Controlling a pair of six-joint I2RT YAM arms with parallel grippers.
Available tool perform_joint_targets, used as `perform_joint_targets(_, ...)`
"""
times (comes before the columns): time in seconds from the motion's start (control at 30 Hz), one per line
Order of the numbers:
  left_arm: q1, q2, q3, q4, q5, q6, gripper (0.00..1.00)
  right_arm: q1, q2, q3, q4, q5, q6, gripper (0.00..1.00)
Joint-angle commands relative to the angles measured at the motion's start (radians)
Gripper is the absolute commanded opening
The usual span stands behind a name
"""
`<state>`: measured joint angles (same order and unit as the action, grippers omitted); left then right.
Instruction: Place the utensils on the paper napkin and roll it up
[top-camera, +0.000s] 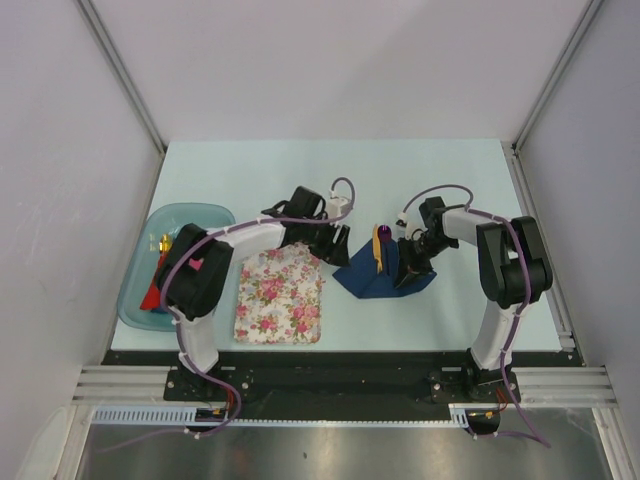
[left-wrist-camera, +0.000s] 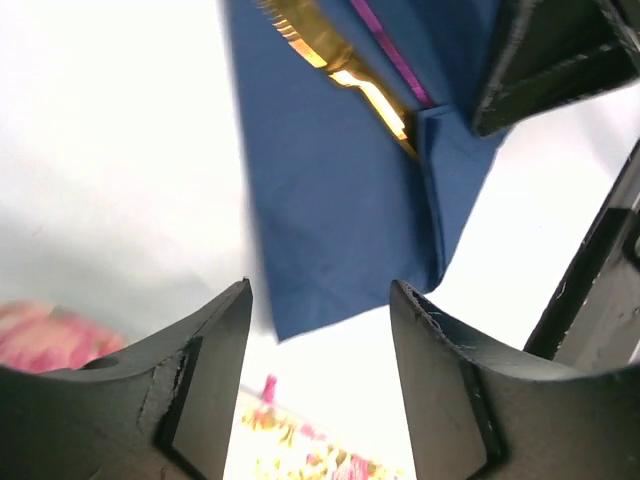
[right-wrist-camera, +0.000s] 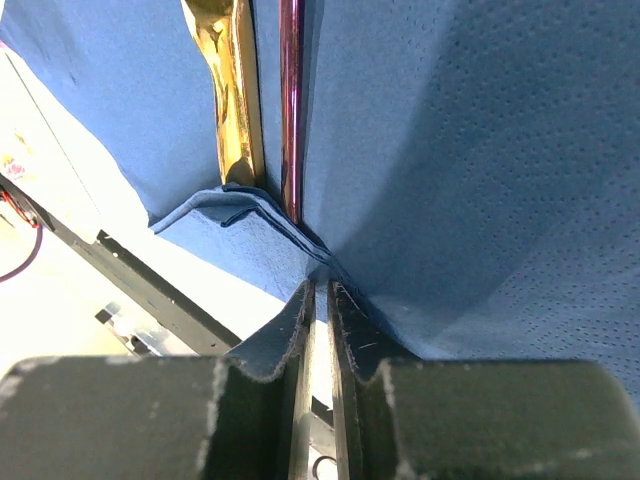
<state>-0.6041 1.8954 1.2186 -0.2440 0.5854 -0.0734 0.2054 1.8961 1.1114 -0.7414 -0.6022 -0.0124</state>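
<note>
On the pale desk (top-camera: 450, 180), right of centre, you have the paper napkin (top-camera: 372, 282): dark navy, partly folded. Entered with it are the gold utensil (top-camera: 378, 256) and the purple spoon (top-camera: 378, 234), lying side by side on the napkin. In your right wrist view the spoon's thin handle runs just right of the gold piece, and both ends meet a small fold of the paper. Your right fingers (top-camera: 408, 266) are clenched on the napkin, with a layer of blue paper pinched between them just below that small fold. Your left fingers (top-camera: 332, 246) stand apart, released and holding nothing. They hover near the napkin's left side, and one of its corners shows beyond their tips in the left wrist view. The floral mat (top-camera: 280, 296) lies flat on the desk, left of the napkin and close to it; whether the two touch you cannot tell. A teal tray (top-camera: 195, 211) sits at the far left edge of the desk, holding a red piece (top-camera: 152, 292) and other items too small to name.
</note>
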Motion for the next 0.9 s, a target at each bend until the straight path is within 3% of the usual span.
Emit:
perform_joint_targets(0.0,0.015,-0.052,-0.037,-0.006,-0.001,-0.077,0.63,0.025,0.011,0.004,0.030,0.064,-0.001,0.14)
perform_joint_targets(0.07,0.018,-0.062,-0.051,0.017,0.051,-0.078,0.59,0.031,0.008,0.008,0.027,0.064,-0.001,0.14)
perform_joint_targets(0.17,-0.009,-0.101,-0.083,0.121,0.174,-0.097,0.44,0.032,0.008,0.010,0.022,0.065,-0.004,0.14)
perform_joint_targets(0.27,-0.062,-0.076,-0.054,0.109,0.231,-0.068,0.34,0.032,0.008,0.005,0.020,0.068,-0.008,0.14)
perform_joint_targets(0.37,-0.097,-0.042,-0.050,0.153,0.304,-0.115,0.29,0.028,0.008,0.005,0.020,0.065,-0.006,0.14)
perform_joint_targets(0.53,-0.160,0.001,-0.036,0.224,0.349,-0.180,0.25,0.026,0.008,0.007,0.019,0.062,-0.003,0.14)
perform_joint_targets(0.87,-0.169,0.146,0.021,0.293,0.337,-0.290,0.25,0.031,0.014,0.010,0.027,0.071,-0.001,0.14)
